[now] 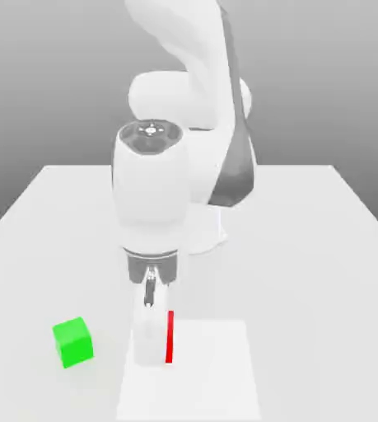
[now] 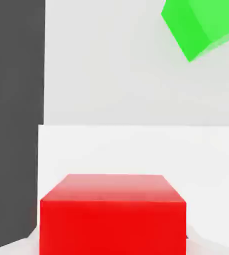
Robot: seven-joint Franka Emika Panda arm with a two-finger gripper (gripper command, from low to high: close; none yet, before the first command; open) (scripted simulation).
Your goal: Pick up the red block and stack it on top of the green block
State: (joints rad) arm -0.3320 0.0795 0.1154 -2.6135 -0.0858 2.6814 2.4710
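I see the red block (image 2: 113, 214) — matte, plain-faced — above the bench (image 1: 307, 247) front, between the fingers of the hand (image 1: 152, 350), which points straight down and holds it. Green block (image 1: 72, 342) sits apart.

A white table (image 1: 324, 239) carries the green block (image 1: 72, 342) and, well apart, the gripper holds up the red block (image 1: 170, 336).

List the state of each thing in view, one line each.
red block: held above the table, between the gripper's fingers, mostly hidden behind a finger in the exterior view.
green block: on the table, apart from the red block, nothing on top.
gripper: raised, holding the red block.
table: holds only the green block.
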